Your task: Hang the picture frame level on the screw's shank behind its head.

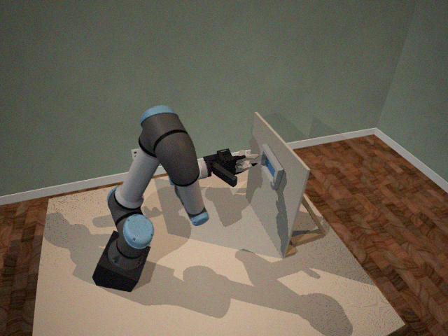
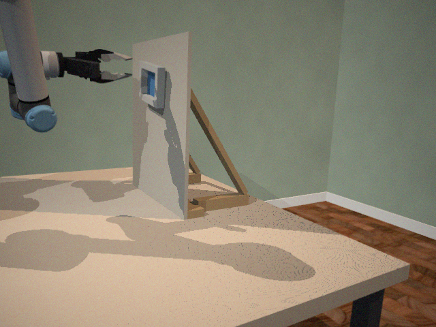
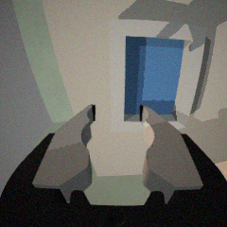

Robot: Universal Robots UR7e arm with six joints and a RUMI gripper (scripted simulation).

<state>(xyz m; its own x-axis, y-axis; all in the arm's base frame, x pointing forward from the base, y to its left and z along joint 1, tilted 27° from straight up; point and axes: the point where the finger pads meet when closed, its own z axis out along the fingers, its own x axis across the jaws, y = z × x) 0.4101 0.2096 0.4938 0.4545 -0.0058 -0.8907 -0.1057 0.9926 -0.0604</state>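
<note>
A white picture frame (image 1: pixel 271 166) with a blue picture hangs high on the upright grey wall panel (image 1: pixel 278 202). It also shows in the exterior view (image 2: pixel 152 84) and in the wrist view (image 3: pixel 153 78). The screw is hidden behind the frame. My gripper (image 1: pixel 253 161) points level at the panel, with its fingertips a short way in front of the frame. Its fingers (image 2: pixel 127 65) stand partly closed with a gap and nothing between them. In the wrist view the fingertips line up with the frame's edge strip beside the blue picture.
The panel (image 2: pixel 161 140) stands on the table, held up by a wooden brace (image 2: pixel 214 144) behind it. The arm's base (image 1: pixel 121 262) sits at the table's left. The table edge (image 2: pixel 351 288) is at the front right.
</note>
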